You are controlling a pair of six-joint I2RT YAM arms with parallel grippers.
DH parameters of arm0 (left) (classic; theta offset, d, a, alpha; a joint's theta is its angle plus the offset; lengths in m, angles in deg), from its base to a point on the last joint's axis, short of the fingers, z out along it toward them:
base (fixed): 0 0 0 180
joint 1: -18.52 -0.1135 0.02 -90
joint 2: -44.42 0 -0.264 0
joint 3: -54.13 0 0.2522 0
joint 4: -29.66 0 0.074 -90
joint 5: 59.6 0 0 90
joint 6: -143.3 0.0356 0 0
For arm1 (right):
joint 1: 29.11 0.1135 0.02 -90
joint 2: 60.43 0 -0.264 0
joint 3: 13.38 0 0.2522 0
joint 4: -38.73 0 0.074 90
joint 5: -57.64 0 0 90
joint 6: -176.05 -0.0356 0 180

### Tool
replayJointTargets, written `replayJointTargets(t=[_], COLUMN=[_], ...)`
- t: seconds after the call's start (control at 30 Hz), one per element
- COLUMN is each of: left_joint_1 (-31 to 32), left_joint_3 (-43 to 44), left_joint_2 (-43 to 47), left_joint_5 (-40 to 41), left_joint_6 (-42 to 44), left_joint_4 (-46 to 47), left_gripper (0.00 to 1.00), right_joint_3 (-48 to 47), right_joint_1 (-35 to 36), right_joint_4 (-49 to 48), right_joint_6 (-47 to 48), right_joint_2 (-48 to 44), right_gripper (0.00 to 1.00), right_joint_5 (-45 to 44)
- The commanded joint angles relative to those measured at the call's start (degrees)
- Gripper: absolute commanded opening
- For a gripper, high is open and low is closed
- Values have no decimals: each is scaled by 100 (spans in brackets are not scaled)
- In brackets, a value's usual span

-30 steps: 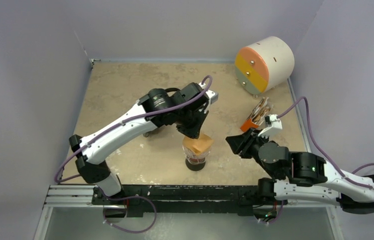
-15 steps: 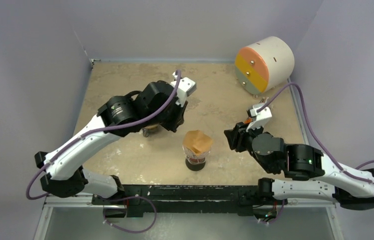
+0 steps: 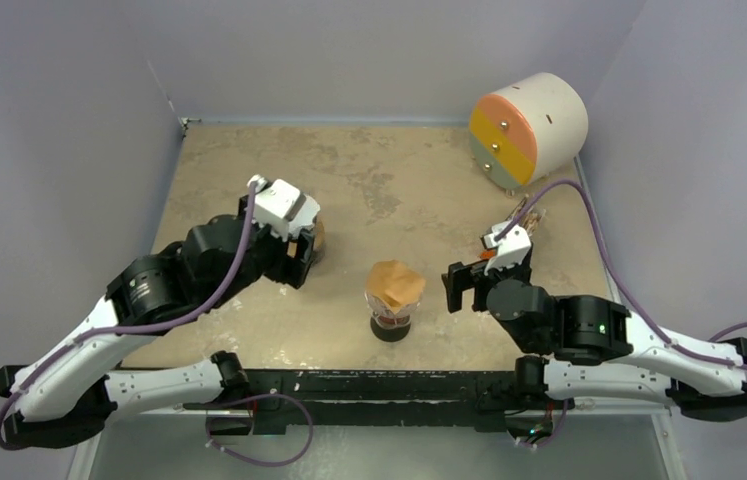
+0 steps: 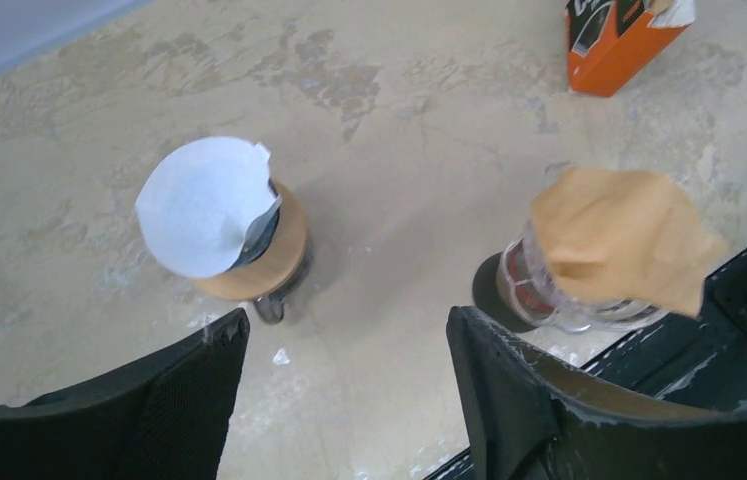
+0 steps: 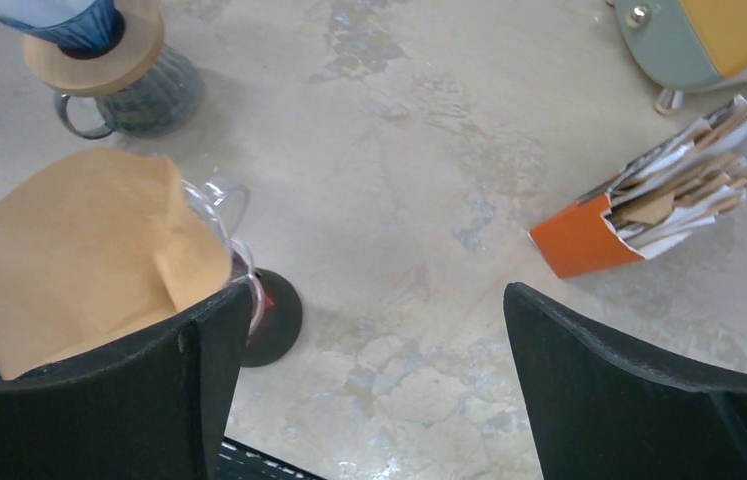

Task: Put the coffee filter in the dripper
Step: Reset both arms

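The deep-blue dripper (image 5: 71, 28) sits in a tan wooden ring (image 4: 267, 268) on a grey mug (image 5: 144, 95), with a white coffee filter (image 4: 201, 205) inside it. A brown coffee filter (image 3: 395, 283) lies crumpled in the mouth of a clear glass cup (image 4: 539, 295) at the table's front middle. My left gripper (image 4: 347, 320) hangs open and empty, near side of the dripper and left of the cup. To the right of the cup, my right gripper (image 5: 377, 292) is wide open and empty, its left finger just right of the brown filter (image 5: 89, 255).
An orange box of filters (image 5: 589, 235) lies on the table right of centre. A white drum with orange, yellow and grey fronts (image 3: 529, 125) stands at the back right. Grey walls close in the table on three sides.
My left gripper opened and drew back to the left. My right gripper opened wider and shifted slightly towards the cup.
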Motion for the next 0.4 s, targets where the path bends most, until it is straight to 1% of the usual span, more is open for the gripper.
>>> replayJointTargets(t=[0.0,0.2,0.37], left_joint_1=[-20,-20,-25], left_joint_3=[-644,-1530,-2108], left_joint_2=[638,1511,2042], left_joint_5=[350,422,493], left_joint_6=[115,-7,67], left_joint_4=[310,395,621], left_gripper=[74,81,82], right_joint_3=[221,348,537], right_joint_1=[4,4,9], right_joint_4=[443,1262,1401], right_joint_6=[-945,-2075,-2241], right_joint_2=[-317,-374,-418], right_gripper=[99,99,99], right_joint_5=[-632,-814,-772])
